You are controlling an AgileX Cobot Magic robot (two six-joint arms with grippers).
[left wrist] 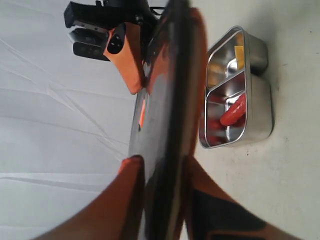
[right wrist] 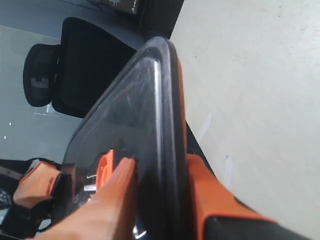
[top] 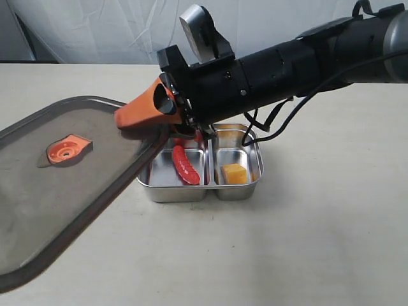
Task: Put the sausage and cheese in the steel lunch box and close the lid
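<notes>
With left tool (left wrist: 162,160) and right tool (right wrist: 157,165) each clamped on an edge of the lid (top: 64,191), tilted just beside the steel lunch box (top: 178,191) holding sausage (top: 185,164) and cheese (top: 234,173) in separate compartments, level it, centre over the rim, lower evenly.

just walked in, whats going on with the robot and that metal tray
Both arms are holding the lid. The left gripper is clamped on one edge and the right gripper on the opposite edge, so the lid hangs tilted in the air beside the steel lunch box. The box is open, with the sausage in one compartment and the cheese in the other. The lid is not yet on.
</notes>
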